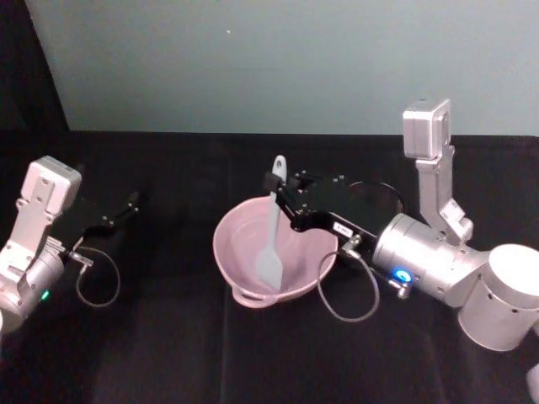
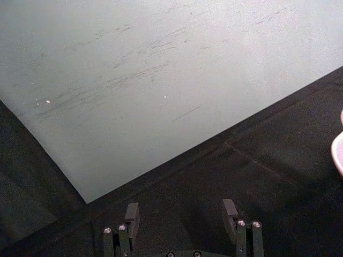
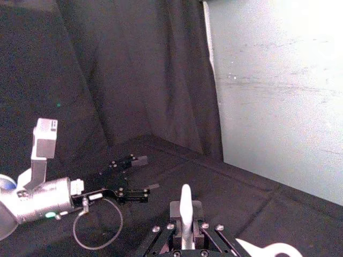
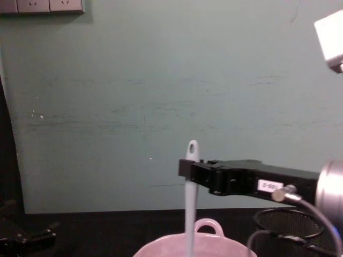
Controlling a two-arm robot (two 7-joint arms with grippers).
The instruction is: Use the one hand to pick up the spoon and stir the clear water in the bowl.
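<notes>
Inside pink bowl (image 1: 238,252), spoon (image 1: 270,257) stands head-down; right claw (image 1: 276,187) clenched on handle; left claw (image 1: 130,202) released, aside.

Nothing here can truly be read. The right hand (image 4: 188,169) carries a small white label (image 4: 269,186) on its black side. A few dark characters are printed on it, but they are too small to make out. In the head view it is just a pale sliver.
</notes>
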